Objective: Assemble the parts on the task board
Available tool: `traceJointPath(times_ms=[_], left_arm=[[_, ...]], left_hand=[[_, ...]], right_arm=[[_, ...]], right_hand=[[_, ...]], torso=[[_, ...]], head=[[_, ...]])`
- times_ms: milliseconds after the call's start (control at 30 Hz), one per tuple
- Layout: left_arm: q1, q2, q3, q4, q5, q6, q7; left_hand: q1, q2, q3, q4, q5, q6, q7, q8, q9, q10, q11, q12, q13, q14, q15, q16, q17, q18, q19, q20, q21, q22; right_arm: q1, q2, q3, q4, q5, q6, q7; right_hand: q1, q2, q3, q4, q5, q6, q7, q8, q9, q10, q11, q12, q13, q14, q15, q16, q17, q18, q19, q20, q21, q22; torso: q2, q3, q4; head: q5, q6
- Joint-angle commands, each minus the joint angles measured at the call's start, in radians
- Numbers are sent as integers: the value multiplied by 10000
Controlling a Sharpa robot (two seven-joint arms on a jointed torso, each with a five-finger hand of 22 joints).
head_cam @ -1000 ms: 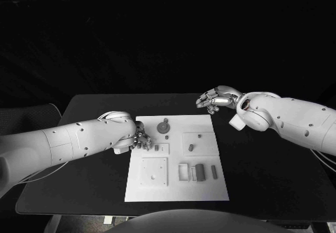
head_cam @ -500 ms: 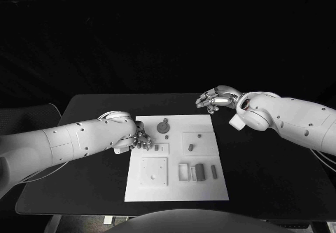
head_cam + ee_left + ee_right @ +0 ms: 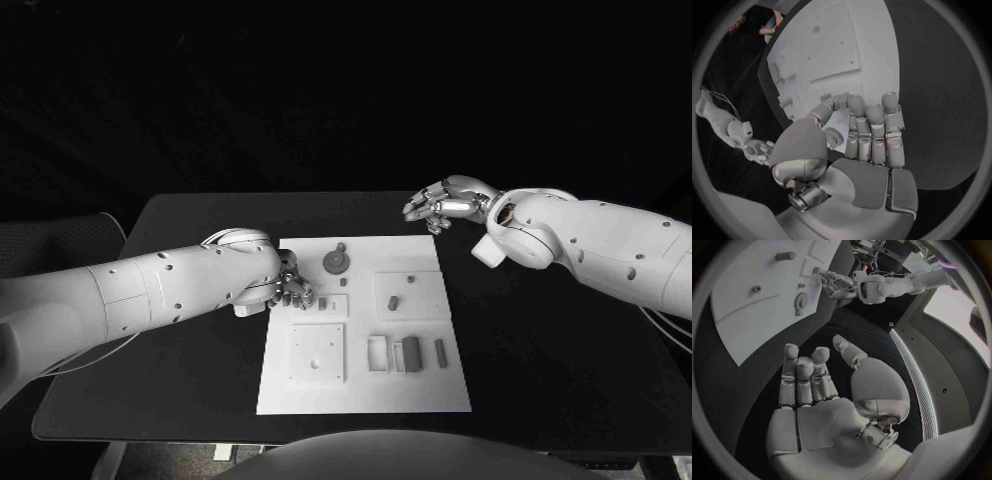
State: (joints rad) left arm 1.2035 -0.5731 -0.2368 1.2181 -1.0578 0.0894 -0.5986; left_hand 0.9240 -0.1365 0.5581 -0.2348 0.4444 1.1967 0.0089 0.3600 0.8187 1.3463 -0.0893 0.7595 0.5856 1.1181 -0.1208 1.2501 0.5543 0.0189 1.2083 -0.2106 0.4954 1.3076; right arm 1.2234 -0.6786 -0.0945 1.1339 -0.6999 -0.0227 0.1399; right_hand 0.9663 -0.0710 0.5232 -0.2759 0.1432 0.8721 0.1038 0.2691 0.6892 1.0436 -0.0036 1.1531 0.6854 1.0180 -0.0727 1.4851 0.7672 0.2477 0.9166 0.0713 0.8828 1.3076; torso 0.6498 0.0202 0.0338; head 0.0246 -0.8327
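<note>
White task board (image 3: 364, 330) lies at the centre of the black table (image 3: 548, 350), carrying small grey parts: a round geared piece (image 3: 336, 262) near its far edge and upright blocks (image 3: 411, 354) toward its near right. The left hand (image 3: 289, 285) rests at the board's left edge, fingers curled over it; whether it pinches a part cannot be told. The right hand (image 3: 450, 203) hovers beyond the board's far right corner, fingers loosely curled, holding nothing.

One task board (image 3: 365, 395) (white), two hands, several small parts.
</note>
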Motion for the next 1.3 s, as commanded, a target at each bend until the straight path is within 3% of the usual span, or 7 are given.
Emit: traceJointPath(times_ms=[33,1300], left_arm=[[-13,19,4,20,-212,123,26],[-78,47,4,24,-267,-104,190]], left_hand=[[565,556,342,-293,27,87,1,49,9,4,-55,58,13,66,25,34,9,169,70,-28,48,221],[531,546,331,-214,-31,58,2,65,43,-21,-54,73,15,54,15,36,0,169,52,-39,66,211]], right_arm=[[-7,7,2,15,-7,155,67],[-8,-6,2,30,-12,179,58]], right_hand=[[-75,9,12,36,-10,471,378,-59,-13,-1697,379,39,-9,-71,33,-41,-13,141,65,20,-39,154],[-81,10,11,37,-10,471,379,-62,-13,-1699,380,43,-16,-71,34,-40,-15,141,64,21,-40,155]], torso=[[2,-6,0],[-1,-2,-3]], head=[[-5,-1],[-22,-3]])
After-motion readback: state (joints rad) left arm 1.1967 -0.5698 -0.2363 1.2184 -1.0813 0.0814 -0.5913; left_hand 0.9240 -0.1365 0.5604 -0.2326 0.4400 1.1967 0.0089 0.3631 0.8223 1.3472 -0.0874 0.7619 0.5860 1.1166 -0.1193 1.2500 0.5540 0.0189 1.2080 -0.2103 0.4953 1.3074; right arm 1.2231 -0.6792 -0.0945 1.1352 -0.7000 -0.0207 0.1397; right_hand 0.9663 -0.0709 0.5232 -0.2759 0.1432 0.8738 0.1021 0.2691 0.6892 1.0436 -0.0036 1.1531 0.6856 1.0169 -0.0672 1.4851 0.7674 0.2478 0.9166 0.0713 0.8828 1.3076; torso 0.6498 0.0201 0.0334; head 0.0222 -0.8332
